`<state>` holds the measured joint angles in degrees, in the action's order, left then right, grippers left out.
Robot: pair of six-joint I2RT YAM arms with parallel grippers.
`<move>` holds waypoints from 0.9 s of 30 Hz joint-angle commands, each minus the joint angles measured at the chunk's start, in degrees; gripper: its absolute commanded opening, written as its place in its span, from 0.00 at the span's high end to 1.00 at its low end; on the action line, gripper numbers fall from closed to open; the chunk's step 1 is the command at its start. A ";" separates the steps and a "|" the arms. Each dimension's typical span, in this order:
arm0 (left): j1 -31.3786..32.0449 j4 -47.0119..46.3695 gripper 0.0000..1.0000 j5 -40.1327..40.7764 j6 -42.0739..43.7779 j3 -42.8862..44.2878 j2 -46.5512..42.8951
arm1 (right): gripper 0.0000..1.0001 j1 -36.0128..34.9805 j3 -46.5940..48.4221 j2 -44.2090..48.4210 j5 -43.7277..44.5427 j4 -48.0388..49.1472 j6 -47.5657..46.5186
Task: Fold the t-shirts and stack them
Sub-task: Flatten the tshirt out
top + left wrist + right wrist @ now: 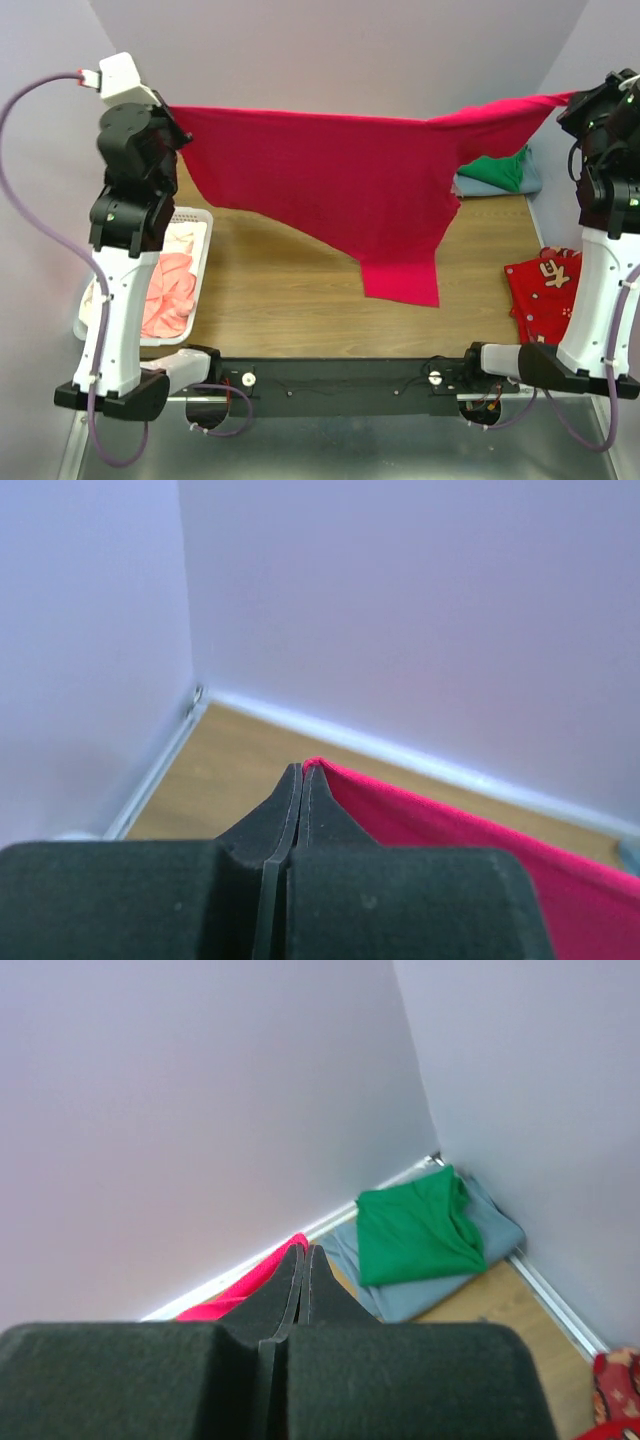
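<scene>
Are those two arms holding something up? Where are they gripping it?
Yes: a crimson t-shirt, stretched in the air between them. The left gripper pinches one end of its top edge, the right gripper the other.

Hanging crimson t-shirt point(320, 170) walls off the far table point(280, 300); near side open.

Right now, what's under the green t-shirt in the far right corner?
The green t-shirt lies on a folded grey-blue t-shirt, which sticks out around its edges. Anything beneath that is covered.
</scene>
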<state>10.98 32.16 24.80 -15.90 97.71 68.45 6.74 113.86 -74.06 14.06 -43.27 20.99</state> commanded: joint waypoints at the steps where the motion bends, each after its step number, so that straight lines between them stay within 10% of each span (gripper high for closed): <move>1: -0.70 -7.91 1.00 0.08 3.33 7.65 8.07 | 0.99 0.38 7.30 -9.33 -2.90 5.12 1.50; 13: -1.49 -6.94 1.00 -3.88 2.37 44.22 40.86 | 0.99 0.38 26.66 -33.59 -5.01 8.55 3.26; 27: -4.57 -9.49 1.00 -7.66 2.10 36.17 33.96 | 0.99 0.38 25.46 -27.29 -6.77 10.48 1.33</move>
<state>7.01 25.45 17.28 -14.98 137.58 111.42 6.74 143.83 -110.24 8.03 -35.66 23.92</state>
